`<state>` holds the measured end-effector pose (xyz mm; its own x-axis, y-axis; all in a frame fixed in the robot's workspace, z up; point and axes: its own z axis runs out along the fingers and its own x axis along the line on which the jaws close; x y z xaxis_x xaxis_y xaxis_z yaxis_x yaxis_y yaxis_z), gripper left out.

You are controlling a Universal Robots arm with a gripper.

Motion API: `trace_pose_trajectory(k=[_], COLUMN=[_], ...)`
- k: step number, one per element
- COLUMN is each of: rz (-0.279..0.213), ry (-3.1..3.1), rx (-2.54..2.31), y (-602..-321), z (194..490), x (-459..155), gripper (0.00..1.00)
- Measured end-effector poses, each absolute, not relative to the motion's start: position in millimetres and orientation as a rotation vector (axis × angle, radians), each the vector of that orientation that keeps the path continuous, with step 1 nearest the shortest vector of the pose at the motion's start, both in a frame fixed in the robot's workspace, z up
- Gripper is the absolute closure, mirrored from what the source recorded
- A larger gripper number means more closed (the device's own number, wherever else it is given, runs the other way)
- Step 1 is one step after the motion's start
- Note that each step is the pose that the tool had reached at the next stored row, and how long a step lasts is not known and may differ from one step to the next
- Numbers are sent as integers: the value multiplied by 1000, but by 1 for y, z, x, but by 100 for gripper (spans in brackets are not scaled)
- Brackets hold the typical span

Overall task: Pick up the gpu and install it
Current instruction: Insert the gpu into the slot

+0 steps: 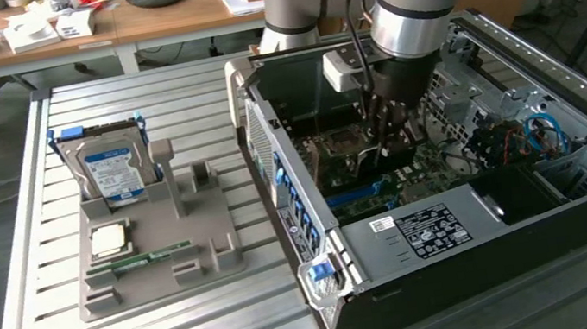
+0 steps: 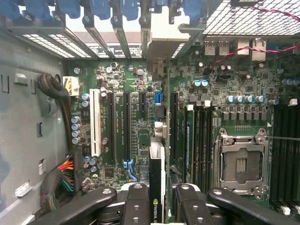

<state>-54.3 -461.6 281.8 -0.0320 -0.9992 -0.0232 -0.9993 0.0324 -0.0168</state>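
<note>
We have the gpu (image 2: pixel 157 208) picked up, our gripper (image 2: pixel 161 196) clamped on it inside the computer case (image 1: pixel 421 237), the card edge-on just above the motherboard (image 2: pixel 140 79) slots, so seating it looks not yet done.

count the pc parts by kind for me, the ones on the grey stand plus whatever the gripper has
hard drive: 1, on the grey stand
processor chip: 1, on the stand
memory stick: 1, on the stand
gpu: 1, held in the gripper
total: 4
</note>
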Motion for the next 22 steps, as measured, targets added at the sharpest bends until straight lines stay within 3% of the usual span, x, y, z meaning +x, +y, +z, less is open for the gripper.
trace_pose_trajectory(k=[22], rz=[6], ry=[2237], rx=[-2166], y=[-462], z=[278], x=[-59], gripper=[74])
